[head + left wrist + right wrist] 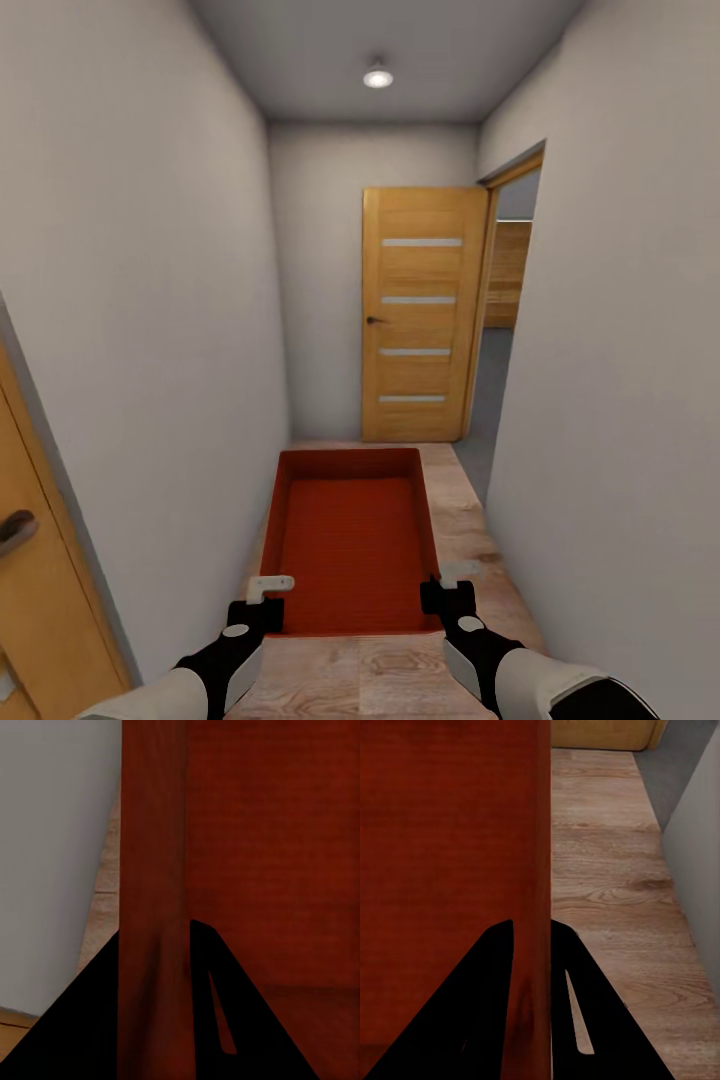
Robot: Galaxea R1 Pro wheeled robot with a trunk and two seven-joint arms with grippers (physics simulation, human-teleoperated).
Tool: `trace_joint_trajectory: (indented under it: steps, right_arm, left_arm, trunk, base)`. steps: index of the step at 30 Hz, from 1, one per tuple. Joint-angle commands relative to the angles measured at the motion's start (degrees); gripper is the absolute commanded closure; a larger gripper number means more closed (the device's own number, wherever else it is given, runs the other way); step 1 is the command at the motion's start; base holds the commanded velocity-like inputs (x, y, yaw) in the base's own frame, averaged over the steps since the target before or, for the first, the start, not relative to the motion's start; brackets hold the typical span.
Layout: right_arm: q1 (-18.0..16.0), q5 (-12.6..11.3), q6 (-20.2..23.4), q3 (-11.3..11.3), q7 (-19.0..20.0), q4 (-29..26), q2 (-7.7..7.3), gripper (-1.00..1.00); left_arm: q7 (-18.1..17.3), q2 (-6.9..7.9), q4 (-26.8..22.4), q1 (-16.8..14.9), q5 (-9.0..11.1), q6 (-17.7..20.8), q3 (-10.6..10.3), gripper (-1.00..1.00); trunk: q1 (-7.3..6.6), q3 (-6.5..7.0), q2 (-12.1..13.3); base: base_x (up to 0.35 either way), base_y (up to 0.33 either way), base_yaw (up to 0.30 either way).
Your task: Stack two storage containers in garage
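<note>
Storage container (352,535): an orange-red open bin, carried level above the light wood plank floor (480,540), midway along a narrow white-walled corridor and well short of the wooden door (422,315).
Left gripper (262,600): nipped onto the container's near left wall; in the left wrist view both dark fingers (82,1020) straddle that thin wall (154,892), pressing it.
Right gripper (447,592): clamped the same way on the near right wall, one finger (585,1012) outside it and one inside.
Door: stands ajar at the corridor's far end, beyond the container; beside it an opening shows grey floor (490,390), possibly the next room.
Ceiling light (378,76): lit, above the door.
Second door (35,590): close by, left of the container.
</note>
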Motion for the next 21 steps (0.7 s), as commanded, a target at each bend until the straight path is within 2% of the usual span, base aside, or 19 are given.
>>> trace_joint_trajectory:
  steps: [1,21]
  right_arm:
    - [-0.1,0.6,0.0,-3.2,0.0,-0.1,0.46,1.0]
    - [-0.1,0.7,0.0,-3.2,0.0,-0.1,0.46,1.0]
  left_arm:
    - [0.3,-0.04,0.1,0.0,0.5,0.0,-0.2,1.0]
    - [0.3,-0.04,0.1,0.0,0.5,-0.1,-0.2,1.0]
  trunk:
    - [0.05,-0.1,-0.1]
    - [0.05,-0.1,-0.1]
  base:
    - [0.321,0.0,0.0]
    - [0.321,0.0,0.0]
